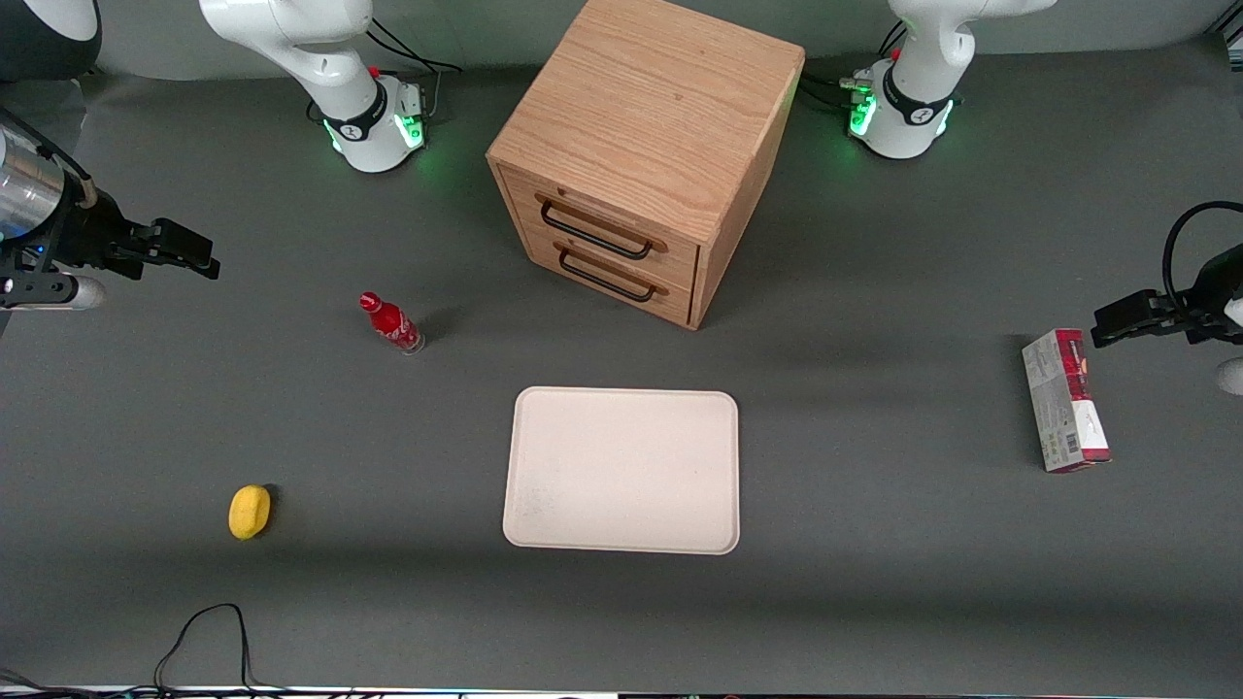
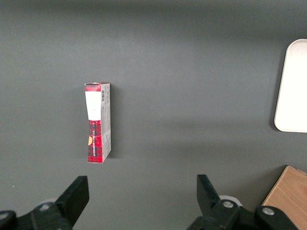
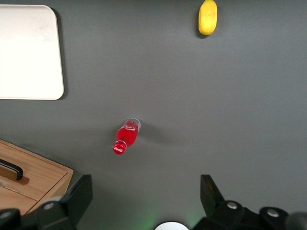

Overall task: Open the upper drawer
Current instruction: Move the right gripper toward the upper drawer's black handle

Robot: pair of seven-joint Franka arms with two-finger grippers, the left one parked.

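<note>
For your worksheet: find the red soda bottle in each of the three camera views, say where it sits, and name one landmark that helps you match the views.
Front view: the red bottle stands on the table, between the oak cabinet and the yellow lemon.
Right wrist view: bottle seen from above, under the open gripper.
Left wrist view: not in it.
Shared landmark: the white tray, in all three.

My black two-finger gripper [image 1: 199, 254] spread above grey table [image 1: 874, 582]. Light oak upper drawer [image 1: 607, 225], black wire handle [image 1: 594, 228]. Red bottle [image 1: 390, 322], yellow lemon [image 1: 250, 512], cream tray [image 1: 621, 471].
</note>
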